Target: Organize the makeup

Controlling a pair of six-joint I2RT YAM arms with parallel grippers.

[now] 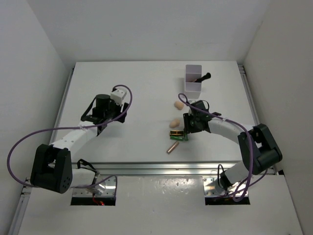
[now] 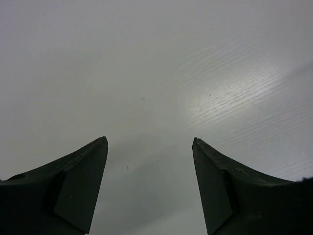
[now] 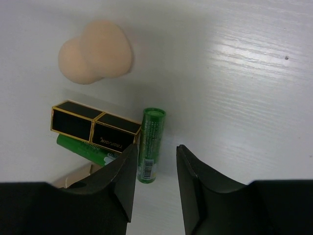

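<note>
The makeup lies mid-table: two peach sponges (image 1: 179, 105) (image 1: 174, 123), a black-and-gold tube (image 1: 176, 132), two green tubes (image 1: 182, 137) and a copper tube (image 1: 171, 148). My right gripper (image 1: 188, 129) hangs low over this cluster. In the right wrist view its jaws (image 3: 155, 146) stand partly apart around the near end of a green tube (image 3: 150, 142), which lies against the left finger with a gap to the right one. The black-and-gold tube (image 3: 95, 126) rests on a second green tube (image 3: 80, 147), with a sponge (image 3: 95, 51) beyond. My left gripper (image 1: 108, 120) (image 2: 149, 141) is open over bare table.
A white two-compartment box (image 1: 193, 78) stands at the back right of the table, with a black brush (image 1: 202, 77) sticking out of it. White walls close in the table on the left, right and back.
</note>
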